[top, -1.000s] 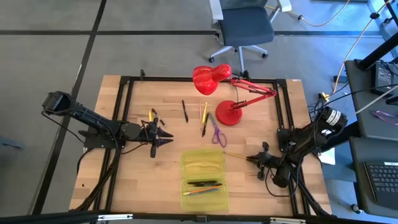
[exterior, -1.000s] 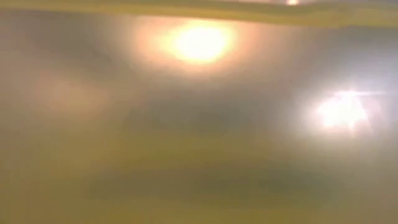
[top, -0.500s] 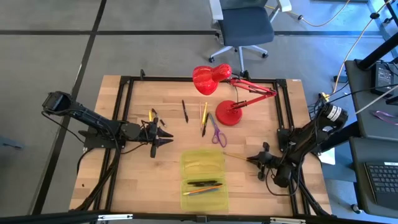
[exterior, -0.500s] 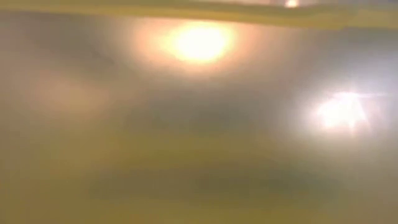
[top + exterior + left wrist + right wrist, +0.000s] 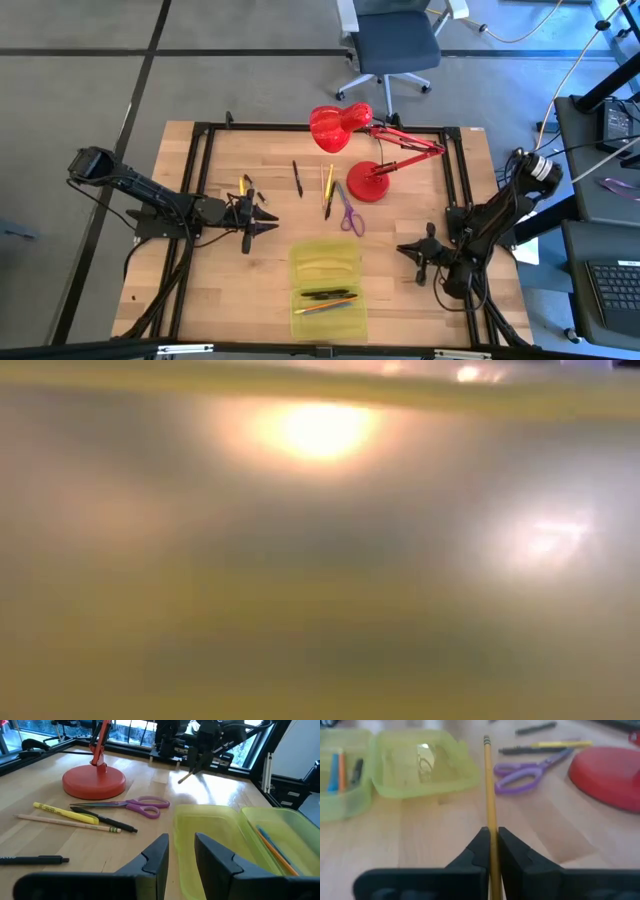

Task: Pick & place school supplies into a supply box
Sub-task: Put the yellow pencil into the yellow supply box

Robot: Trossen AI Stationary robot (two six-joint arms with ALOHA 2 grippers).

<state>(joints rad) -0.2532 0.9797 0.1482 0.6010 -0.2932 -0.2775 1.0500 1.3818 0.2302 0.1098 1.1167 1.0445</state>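
Note:
The yellow-green supply box [image 5: 326, 285] lies open at the near middle of the table, with a few pens in its near half [image 5: 326, 303]. Purple scissors [image 5: 349, 212], a black pen [image 5: 297, 178] and yellow and black pens [image 5: 328, 190] lie on the wood beyond it. My right gripper [image 5: 403, 248] hangs right of the box, shut on a yellow pencil [image 5: 489, 785]. My left gripper [image 5: 181, 837] stands open left of the box, with nothing between its fingers. The low view shows only a yellow blur. My right gripper pinches the pencil's shaft [image 5: 492, 822] between its two fingers. The pencil lies along the fingers and sticks out ahead of them toward the box, its dark-banded end [image 5: 486, 740] free. From the left wrist view the pencil [image 5: 184, 778] is clear of the table.
A red desk lamp stands with its round base [image 5: 368, 184] beside the scissors and its head [image 5: 338, 128] at the far edge. Black frame rails [image 5: 205, 160] run along the table's sides. A small yellow item [image 5: 243, 185] lies near my left gripper.
My right gripper has gone up with the pencil still shut between its fingers. The pencil, which lay low by the box's right edge, is now lifted clear of the table.

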